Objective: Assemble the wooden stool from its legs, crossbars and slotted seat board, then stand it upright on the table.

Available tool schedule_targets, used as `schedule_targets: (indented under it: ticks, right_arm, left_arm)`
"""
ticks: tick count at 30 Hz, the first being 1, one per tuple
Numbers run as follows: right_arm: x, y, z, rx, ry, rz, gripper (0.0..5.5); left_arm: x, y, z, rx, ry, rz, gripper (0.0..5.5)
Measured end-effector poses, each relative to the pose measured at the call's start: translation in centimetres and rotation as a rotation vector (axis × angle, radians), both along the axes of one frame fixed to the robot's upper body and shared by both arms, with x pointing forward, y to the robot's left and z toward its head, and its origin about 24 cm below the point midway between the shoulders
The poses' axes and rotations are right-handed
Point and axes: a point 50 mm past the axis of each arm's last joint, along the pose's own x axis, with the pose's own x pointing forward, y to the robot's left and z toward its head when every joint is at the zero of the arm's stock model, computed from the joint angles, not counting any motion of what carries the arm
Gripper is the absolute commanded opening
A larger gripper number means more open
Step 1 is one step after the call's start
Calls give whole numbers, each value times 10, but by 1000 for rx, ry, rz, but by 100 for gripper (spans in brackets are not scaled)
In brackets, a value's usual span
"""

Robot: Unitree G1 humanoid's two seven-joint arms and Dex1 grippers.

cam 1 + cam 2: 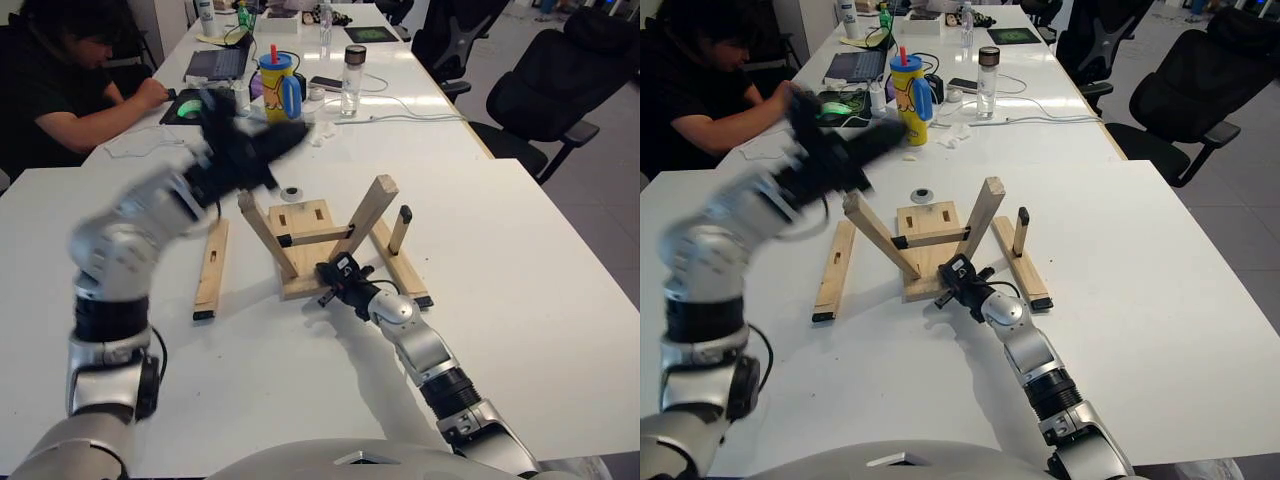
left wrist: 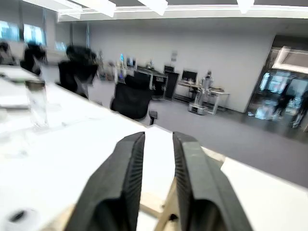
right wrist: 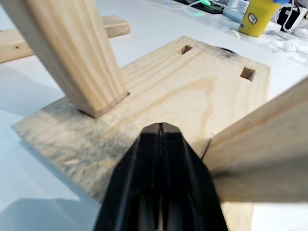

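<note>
The slotted seat board (image 1: 305,215) lies flat on the white table (image 1: 520,260). Two legs (image 1: 265,232) (image 1: 365,215) stand slanted in it, joined by a crossbar (image 1: 315,237). My right gripper (image 1: 325,272) is shut, its tips resting on the board's near part (image 3: 192,86) between the two legs, holding nothing. My left gripper (image 1: 290,135) hangs blurred in the air above and behind the board, its fingers (image 2: 125,178) a little apart with nothing between them. A loose leg (image 1: 211,268) lies to the board's left. Another leg (image 1: 400,262) lies to its right with a short black-tipped bar (image 1: 400,228) standing up from it.
A small tape roll (image 1: 291,193) lies just behind the board. On the far table stand a yellow cup (image 1: 275,85), a clear bottle (image 1: 352,80) and a laptop (image 1: 220,62), with a seated person at the left. Black chairs (image 1: 560,90) stand at the right.
</note>
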Motion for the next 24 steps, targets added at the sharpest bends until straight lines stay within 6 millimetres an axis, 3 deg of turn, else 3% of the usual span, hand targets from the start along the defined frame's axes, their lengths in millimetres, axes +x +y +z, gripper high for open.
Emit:
schedule_targets:
  ticks: [3, 7, 10, 12, 14, 16, 18, 22, 24]
  right_arm:
    - [1, 0, -2, -6, 10, -4, 0]
    - [1, 1, -1, 1, 10, -2, 0]
    - [1, 2, -1, 7, -1, 0, 0]
    - [0, 2, 0, 41, -27, 0, 0]
    - [-10, 4, 1, 141, -40, 19, 0]
    - [-22, 6, 1, 212, -44, 50, 0]
    - [-24, 4, 8, 251, -80, 52, 0]
    - [-29, -3, 44, 348, -231, 81, 0]
    - [-45, -15, 45, 349, -201, 108, 0]
  left_arm:
    - [7, -1, -2, 5, -93, 129, 3]
    - [18, 10, 8, -82, -144, 235, 3]
    - [11, 14, 49, -223, -281, 188, 3]
    - [-9, 7, 68, -322, -316, 2, 3]
    - [-33, -2, 59, -317, -256, -234, 3]
    - [-47, 1, 30, -233, -125, -336, 3]
    - [-45, 14, 15, -193, -62, -266, 3]
    - [-39, 42, 18, -168, -126, -56, 3]
    - [-64, 34, -2, -129, -35, -146, 3]
